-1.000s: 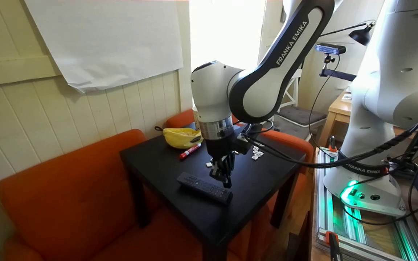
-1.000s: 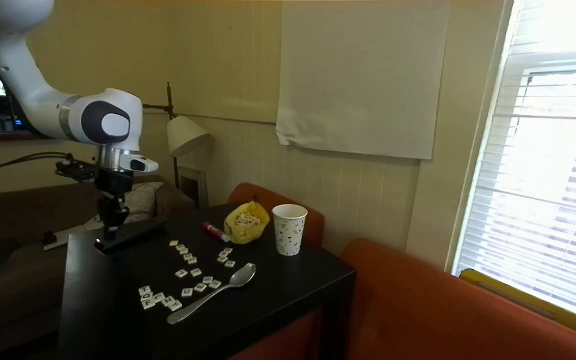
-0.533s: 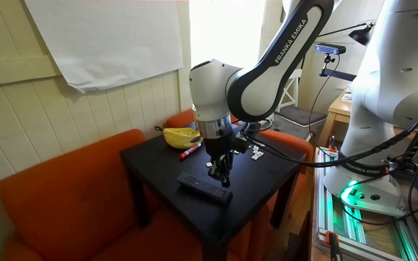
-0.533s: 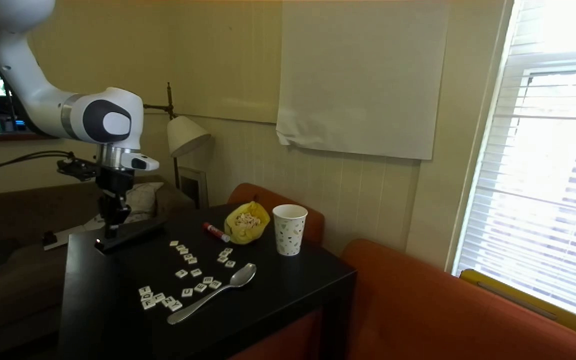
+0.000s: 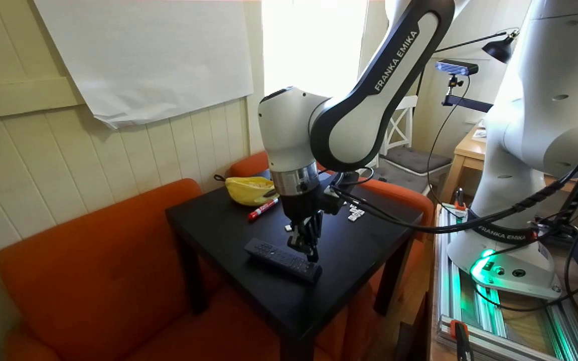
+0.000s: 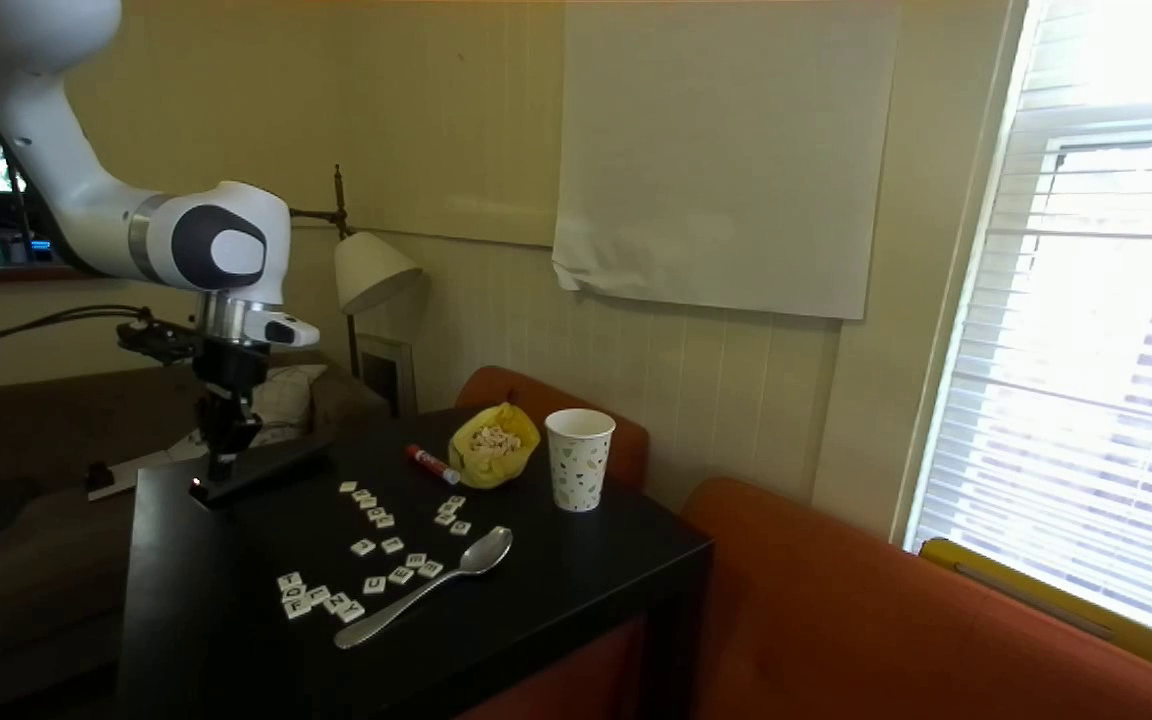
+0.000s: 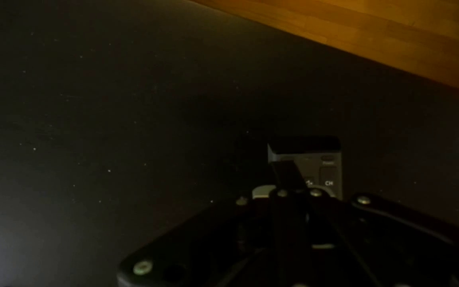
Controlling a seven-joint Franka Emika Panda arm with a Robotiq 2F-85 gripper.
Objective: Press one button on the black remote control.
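The black remote control [image 5: 275,254] lies flat on the black table [image 5: 234,225] near its edge, and it also shows dimly in the other exterior view [image 6: 271,468]. My gripper [image 5: 312,258] points down with its fingers together over the remote's end nearest the table corner. In the wrist view the fingertips [image 7: 289,173] cover the upper left buttons of the remote [image 7: 313,165]; the Power, mute and CH buttons show beside them. The rest of the remote is hidden behind the gripper there. I cannot tell whether the fingertips touch it. The gripper holds nothing.
A yellow banana-shaped pouch [image 5: 250,192] and a red marker [image 5: 263,209] lie farther along the table. Several letter tiles [image 6: 392,545], a spoon [image 6: 426,590] and a paper cup [image 6: 579,460] stand or lie there too. Orange seats [image 5: 108,271] flank the table.
The arm has shifted slightly left in an exterior view. The gripper has lowered slightly toward the remote since half a second ago. The fingers stay together and the remote has not moved.
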